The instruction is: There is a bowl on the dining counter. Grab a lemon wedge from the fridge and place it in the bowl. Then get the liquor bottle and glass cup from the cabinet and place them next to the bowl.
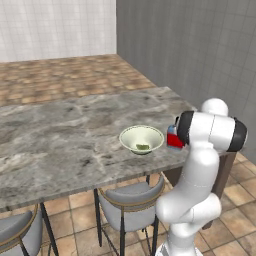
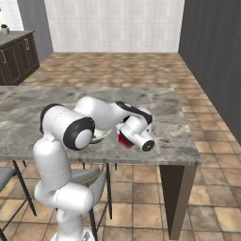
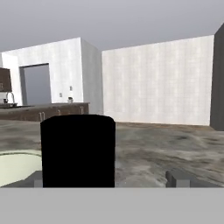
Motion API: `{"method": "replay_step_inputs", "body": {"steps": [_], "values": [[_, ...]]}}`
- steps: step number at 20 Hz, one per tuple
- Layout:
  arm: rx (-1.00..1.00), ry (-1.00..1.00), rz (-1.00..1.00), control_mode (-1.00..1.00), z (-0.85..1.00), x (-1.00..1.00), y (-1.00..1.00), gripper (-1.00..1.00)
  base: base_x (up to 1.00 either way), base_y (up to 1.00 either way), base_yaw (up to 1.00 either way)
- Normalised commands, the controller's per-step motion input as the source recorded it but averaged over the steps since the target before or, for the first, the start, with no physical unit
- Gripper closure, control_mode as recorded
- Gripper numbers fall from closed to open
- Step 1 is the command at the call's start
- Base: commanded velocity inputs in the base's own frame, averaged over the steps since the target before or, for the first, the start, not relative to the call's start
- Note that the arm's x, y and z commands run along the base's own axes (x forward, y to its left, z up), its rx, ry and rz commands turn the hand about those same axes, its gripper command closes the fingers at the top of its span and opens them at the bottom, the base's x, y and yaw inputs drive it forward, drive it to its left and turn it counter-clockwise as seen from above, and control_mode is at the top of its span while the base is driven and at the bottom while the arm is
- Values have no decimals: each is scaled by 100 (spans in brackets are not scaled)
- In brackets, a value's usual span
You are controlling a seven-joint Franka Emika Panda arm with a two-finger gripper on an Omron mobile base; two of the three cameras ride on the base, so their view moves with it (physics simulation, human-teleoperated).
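The dining counter (image 1: 60,135) carries a pale green bowl (image 1: 142,138) with a lemon wedge (image 1: 143,147) inside. Just right of the bowl stands the liquor bottle (image 1: 174,137), red at the bottom, half covered by my arm. From the right base view its red body (image 2: 124,140) shows under my hand. My gripper (image 3: 108,179) is open at the bottle's top. The black cap (image 3: 78,151) stands between the fingertips (image 3: 179,178), close to the left one, with a wide gap on the right. The bowl's rim (image 3: 17,168) lies left of the cap. The glass cup, fridge and cabinet are out of view.
Grey stools (image 1: 131,202) are tucked under the counter's near edge. The counter's right end (image 2: 186,141) is close to the bottle. Dark brown drawer units (image 2: 16,56) stand far off at the left. A dark grey wall (image 1: 200,50) runs along the right.
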Motion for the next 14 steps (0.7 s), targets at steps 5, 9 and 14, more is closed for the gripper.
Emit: {"method": "replay_step_inputs", "body": {"steps": [5, 9, 14], "values": [[0, -2, 0, -100, 18, -56, 0, -100, 0, 0, 0], [0, -1, 0, -100, 78, -27, 0, -100, 0, 0, 0], [-1, 0, 0, -100, 100, -34, 3, -100, 0, 0, 0]]}}
